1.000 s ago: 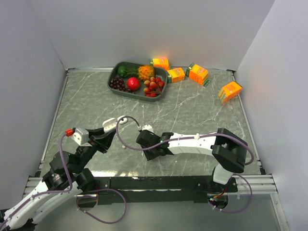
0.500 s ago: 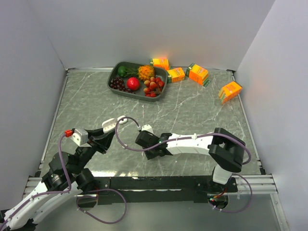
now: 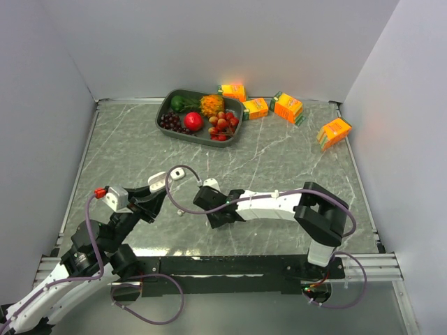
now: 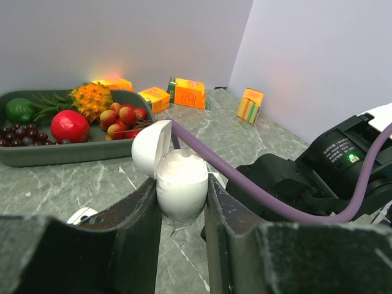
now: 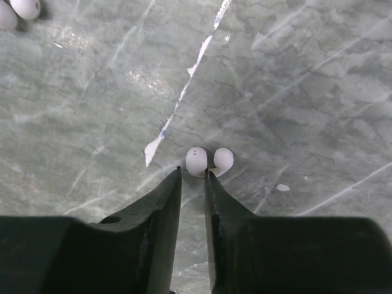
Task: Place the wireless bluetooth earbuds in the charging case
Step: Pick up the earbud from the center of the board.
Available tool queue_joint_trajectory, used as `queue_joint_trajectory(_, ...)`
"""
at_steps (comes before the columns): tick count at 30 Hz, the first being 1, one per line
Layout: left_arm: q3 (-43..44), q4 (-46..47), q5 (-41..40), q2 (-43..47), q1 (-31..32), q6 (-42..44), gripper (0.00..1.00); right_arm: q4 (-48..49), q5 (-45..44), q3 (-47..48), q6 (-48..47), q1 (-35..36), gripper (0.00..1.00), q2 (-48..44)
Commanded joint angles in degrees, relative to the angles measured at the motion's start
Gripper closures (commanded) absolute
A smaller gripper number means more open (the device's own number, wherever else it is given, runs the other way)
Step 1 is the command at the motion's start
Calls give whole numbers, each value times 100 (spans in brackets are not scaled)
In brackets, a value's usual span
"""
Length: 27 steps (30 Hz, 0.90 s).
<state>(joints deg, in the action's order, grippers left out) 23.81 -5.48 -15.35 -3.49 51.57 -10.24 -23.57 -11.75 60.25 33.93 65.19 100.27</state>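
Note:
My left gripper (image 4: 182,211) is shut on an open white charging case (image 4: 182,184), held upright above the table with its lid (image 4: 150,147) tipped back; the case also shows in the top view (image 3: 158,180). My right gripper (image 5: 193,174) points down at the table, jaws a narrow gap apart. One tiny white earbud, two rounded ends joined by a thin bridge, lies just past its tips: one (image 5: 196,160) end right at the gap, the other (image 5: 222,159) to its right. Two more small white rounded pieces (image 5: 24,7) lie at the top left corner. In the top view the right gripper (image 3: 209,204) hides this earbud; the other shows on the table to its left.
A dark tray of fruit (image 3: 165,106) stands at the back, with orange juice boxes (image 3: 288,107) to its right. A second small white case (image 3: 178,174) lies near the left gripper. A purple cable (image 4: 257,190) crosses in front of the held case.
My right gripper has slid a little to the left along the table, closer to the left gripper. The left gripper holds the case where it was.

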Motion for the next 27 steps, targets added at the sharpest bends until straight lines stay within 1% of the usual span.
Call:
queue_joint_trajectory(1,194,99,6,23,11,-83,99,37,-178,259,-62,-76,66,195)
queue_joint_trajectory(2,194,99,-3,32,2,-83,99,28,-187,268,-62,-76,64,204)
queue_joint_trajectory(5,176,117,6,32,11,-75,99,-33,-249,329,-106,-138,64,230)
queue_joint_trajectory(7,176,143,15,32,11,-75,99,-77,-240,400,-124,-217,68,291)
queue_joint_trajectory(8,176,135,15,24,2,-75,99,-130,-240,426,-141,-252,73,309)
queue_joint_trajectory(9,176,134,6,23,11,-75,99,-174,-249,487,-141,-296,77,326)
queue_joint_trajectory(10,176,117,6,32,11,-75,99,-209,-301,514,-115,-322,85,361)
queue_joint_trajectory(12,176,117,6,50,2,-75,99,-323,-319,584,-97,-401,93,379)
queue_joint_trajectory(13,176,126,6,58,11,-75,99,-341,-337,593,-71,-471,100,336)
queue_joint_trajectory(18,185,99,-11,59,11,-66,99,-367,-320,541,34,-753,100,-111)
queue_joint_trajectory(21,176,134,-3,76,2,-57,99,-367,-153,479,122,-1016,100,-384)
queue_joint_trajectory(27,167,178,15,32,11,-57,99,-376,110,514,78,-1508,100,-430)
